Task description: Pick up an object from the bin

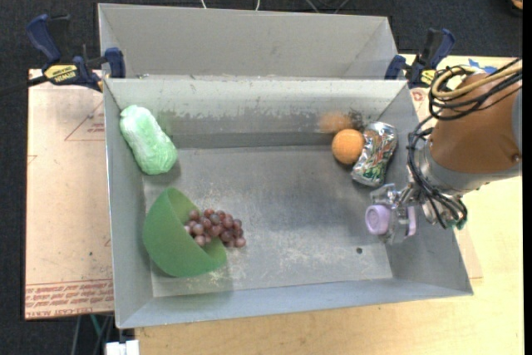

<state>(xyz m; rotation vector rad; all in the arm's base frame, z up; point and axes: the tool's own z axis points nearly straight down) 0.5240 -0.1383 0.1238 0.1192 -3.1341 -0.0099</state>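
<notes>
Your claw (397,216) hangs by the right wall of the bin (428,255), with its purple fingertips low. You cannot tell if anything is clamped. Lift with a loose hold and a held thing drops.

Your claw's small pale-purple, rounded fingertips are low by the right wall of the bin (291,204), toward its near corner.

Bin (291,204): dull grey metal, scuffed. Packet (374,152): crinkled, shiny foil. Bowl (169,247): smooth green plastic. Grapes (214,227): glossy. Ball (347,146): smooth, matt.
</notes>
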